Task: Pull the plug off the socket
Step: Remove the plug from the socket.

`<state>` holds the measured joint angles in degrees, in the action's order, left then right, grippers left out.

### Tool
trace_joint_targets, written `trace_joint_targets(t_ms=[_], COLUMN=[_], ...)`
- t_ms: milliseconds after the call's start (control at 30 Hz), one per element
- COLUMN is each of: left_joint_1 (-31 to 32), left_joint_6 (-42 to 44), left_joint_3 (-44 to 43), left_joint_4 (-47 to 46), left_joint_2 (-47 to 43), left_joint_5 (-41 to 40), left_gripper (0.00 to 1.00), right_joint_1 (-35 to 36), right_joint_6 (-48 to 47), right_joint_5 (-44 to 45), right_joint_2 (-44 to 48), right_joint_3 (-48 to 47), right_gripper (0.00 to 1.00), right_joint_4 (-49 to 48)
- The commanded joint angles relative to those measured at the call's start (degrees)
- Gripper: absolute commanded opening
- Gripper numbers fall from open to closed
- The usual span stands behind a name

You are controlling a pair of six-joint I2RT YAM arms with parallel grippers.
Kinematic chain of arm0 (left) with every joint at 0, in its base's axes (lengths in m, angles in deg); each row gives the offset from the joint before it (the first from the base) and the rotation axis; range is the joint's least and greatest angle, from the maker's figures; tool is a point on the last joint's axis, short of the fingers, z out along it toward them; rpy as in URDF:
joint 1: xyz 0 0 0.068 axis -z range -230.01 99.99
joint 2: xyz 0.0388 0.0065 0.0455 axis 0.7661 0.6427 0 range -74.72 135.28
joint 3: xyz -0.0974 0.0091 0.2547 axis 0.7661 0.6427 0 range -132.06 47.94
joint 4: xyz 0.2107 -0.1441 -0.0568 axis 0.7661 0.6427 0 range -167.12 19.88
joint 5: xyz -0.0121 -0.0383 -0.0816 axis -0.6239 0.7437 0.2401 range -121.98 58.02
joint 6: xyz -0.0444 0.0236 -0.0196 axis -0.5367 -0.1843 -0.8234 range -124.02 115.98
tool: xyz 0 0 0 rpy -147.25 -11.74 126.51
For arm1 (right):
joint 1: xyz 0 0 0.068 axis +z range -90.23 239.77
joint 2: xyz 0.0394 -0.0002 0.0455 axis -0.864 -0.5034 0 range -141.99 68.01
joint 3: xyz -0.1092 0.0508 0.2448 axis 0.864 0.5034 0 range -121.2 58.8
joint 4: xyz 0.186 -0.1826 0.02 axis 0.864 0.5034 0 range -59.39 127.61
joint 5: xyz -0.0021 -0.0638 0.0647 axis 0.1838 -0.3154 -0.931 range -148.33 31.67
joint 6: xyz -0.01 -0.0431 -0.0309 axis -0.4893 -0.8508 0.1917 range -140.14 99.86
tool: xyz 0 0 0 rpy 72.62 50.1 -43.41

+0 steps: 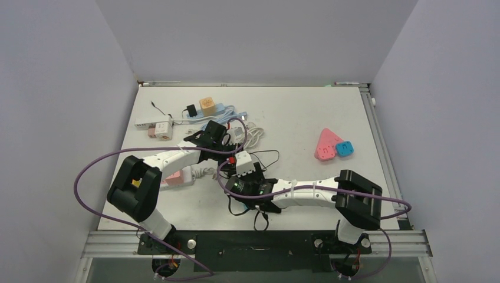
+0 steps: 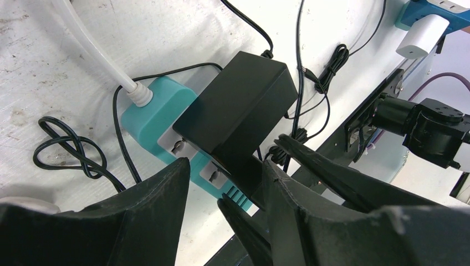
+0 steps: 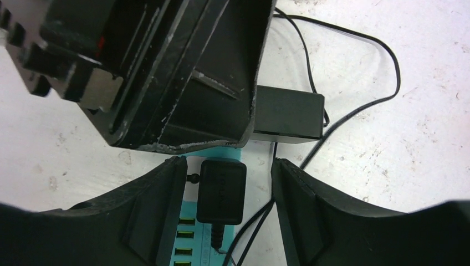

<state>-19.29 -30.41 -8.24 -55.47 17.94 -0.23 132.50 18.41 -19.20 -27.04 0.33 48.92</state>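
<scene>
A teal power strip point(image 2: 152, 113) lies on the white table with a large black adapter point(image 2: 238, 105) plugged into it. A small black plug point(image 3: 221, 191) sits in the same strip point(image 3: 191, 210) above a row of USB ports. My right gripper point(image 3: 228, 163) is open and straddles that small plug, with a gap on each side. My left gripper point(image 2: 224, 172) is open over the strip's end, beside the adapter's lower edge. In the top view both grippers, left point(image 1: 219, 141) and right point(image 1: 243, 180), meet over the strip and hide it.
Thin black cables point(image 2: 66, 149) and a white cord point(image 2: 105, 58) trail around the strip. At the back left are an orange cube socket point(image 1: 206, 105), a blue strip point(image 1: 223, 111) and a white strip point(image 1: 147, 124). A pink triangular socket point(image 1: 327, 144) and a blue one point(image 1: 345, 148) lie to the right.
</scene>
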Motion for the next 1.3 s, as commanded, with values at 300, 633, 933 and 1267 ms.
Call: trace_joint_targets(t_ms=[300,633,933,1267], left_joint_1=[0.31,0.95,1.99,3.26], left_joint_6=[0.75,2.77,3.51,3.80], left_joint_3=[-2.40,-3.64,-3.80,-3.86], left_joint_4=[-0.90,2.10,2.73,3.29], left_joint_2=[-0.27,0.50,1.45,2.59], left_joint_5=[0.21,-3.08,-5.05,-6.76], left_gripper=[0.42,0.36,0.28,0.25], right_joint_1=[0.20,-0.07,-2.52,-7.56], right_joint_6=[-0.40,0.22,1.37,2.39], right_joint_5=[0.88,-0.86,-6.24,-15.02], right_joint_2=[-2.93,-2.89,0.04,5.81], right_joint_3=[-1.28,-1.04,3.35,10.58], right_gripper=[0.47,0.15,0.05,0.05], right_joint_4=[-0.87,-0.88,-5.22,-12.52])
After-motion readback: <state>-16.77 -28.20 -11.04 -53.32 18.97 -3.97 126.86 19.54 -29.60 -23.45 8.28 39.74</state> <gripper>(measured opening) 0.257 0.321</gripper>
